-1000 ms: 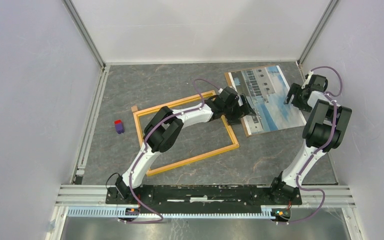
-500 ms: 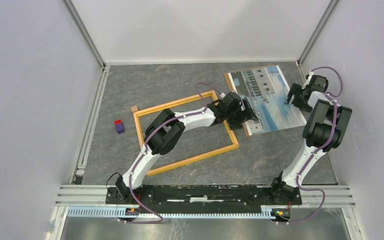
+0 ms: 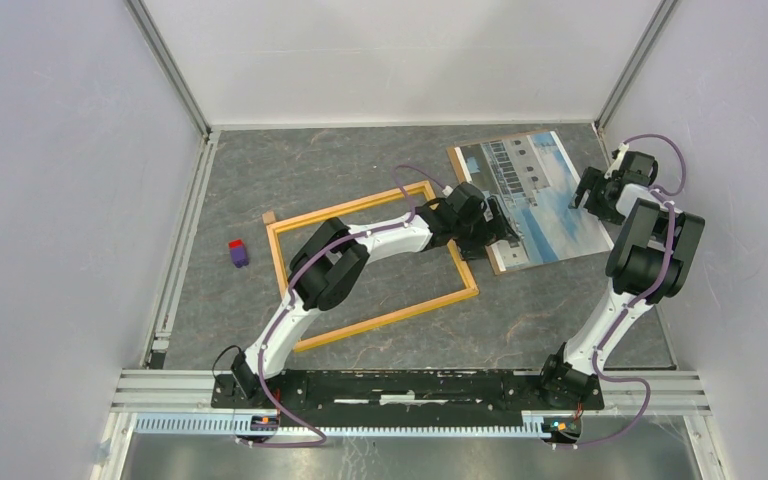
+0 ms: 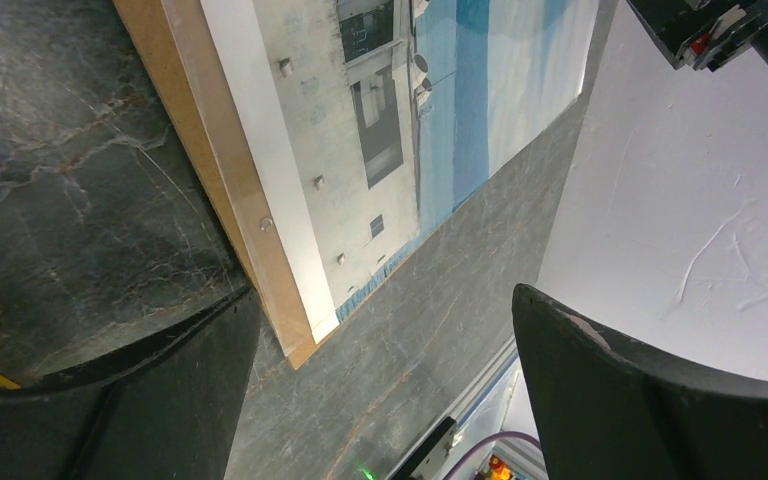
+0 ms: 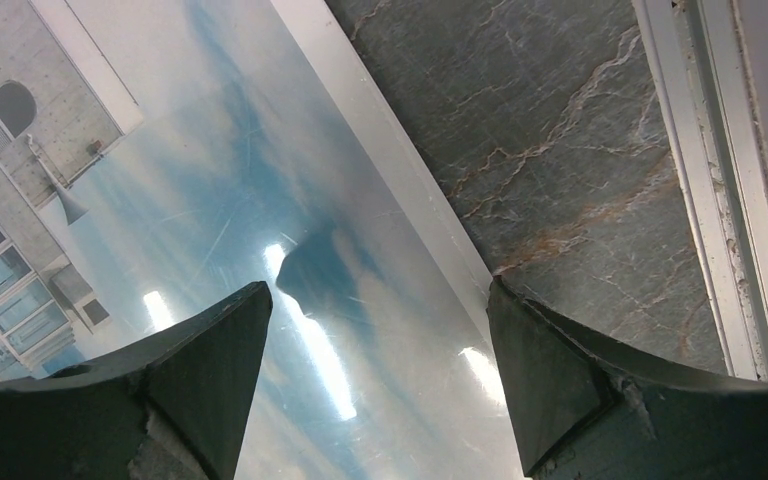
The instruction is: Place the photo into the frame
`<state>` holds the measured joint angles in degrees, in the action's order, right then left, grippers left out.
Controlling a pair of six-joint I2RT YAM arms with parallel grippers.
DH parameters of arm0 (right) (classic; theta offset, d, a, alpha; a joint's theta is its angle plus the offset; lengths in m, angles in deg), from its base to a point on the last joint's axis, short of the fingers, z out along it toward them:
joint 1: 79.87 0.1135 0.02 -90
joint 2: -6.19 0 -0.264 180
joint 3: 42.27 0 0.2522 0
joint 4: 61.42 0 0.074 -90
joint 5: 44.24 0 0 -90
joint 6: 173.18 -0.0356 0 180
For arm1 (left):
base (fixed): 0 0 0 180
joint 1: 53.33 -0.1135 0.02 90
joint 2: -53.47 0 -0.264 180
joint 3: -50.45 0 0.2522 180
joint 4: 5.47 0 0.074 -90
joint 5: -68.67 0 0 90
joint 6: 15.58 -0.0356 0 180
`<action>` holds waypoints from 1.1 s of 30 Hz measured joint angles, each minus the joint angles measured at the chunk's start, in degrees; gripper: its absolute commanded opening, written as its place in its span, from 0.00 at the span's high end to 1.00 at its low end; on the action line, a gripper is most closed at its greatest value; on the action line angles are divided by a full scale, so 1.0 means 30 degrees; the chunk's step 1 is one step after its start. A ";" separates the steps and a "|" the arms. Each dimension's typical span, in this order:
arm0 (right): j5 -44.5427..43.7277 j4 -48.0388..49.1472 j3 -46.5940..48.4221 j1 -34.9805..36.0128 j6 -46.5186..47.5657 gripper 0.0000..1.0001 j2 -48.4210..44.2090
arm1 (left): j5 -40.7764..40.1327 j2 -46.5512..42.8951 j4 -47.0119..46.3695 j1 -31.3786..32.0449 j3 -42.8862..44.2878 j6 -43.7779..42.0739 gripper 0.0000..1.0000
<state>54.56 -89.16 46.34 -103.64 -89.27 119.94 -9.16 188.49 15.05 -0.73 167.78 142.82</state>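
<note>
Pickup stage: left gripper [image 4: 385,390] and right gripper [image 5: 380,300] hung wide open, empty; photo [image 4: 380,130] lay beneath both; I judged an edge pinch next.

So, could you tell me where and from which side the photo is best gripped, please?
The photo lies flat on the brown backing board, so only an edge offers purchase. Probably best is its right white border, where no board shows beyond the paper, pinched from the right by the open right gripper.

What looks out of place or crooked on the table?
The photo lies on a brown board, outside the frame, and both lie crooked. A small red and purple block sits alone left of the frame.
</note>
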 measured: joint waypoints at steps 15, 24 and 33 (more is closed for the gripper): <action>0.0058 0.0648 -0.0270 -0.0015 0.0029 0.15 0.0000 | 0.0648 -0.1013 -0.0605 -0.0007 0.0000 0.0554 0.00; 0.0073 0.0714 -0.0284 -0.0029 0.0022 0.15 0.0000 | 0.0962 -0.1807 -0.2812 -0.0146 -0.0510 0.1297 0.00; 0.0080 0.0976 -0.0401 -0.0066 0.0029 0.15 0.0000 | 0.1056 -0.1770 -0.6827 -0.0612 -0.3497 0.3934 0.01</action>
<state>54.80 -86.23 45.13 -103.84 -89.18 119.94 -5.99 183.18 -5.43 -2.56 157.29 154.62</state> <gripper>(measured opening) 0.852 0.995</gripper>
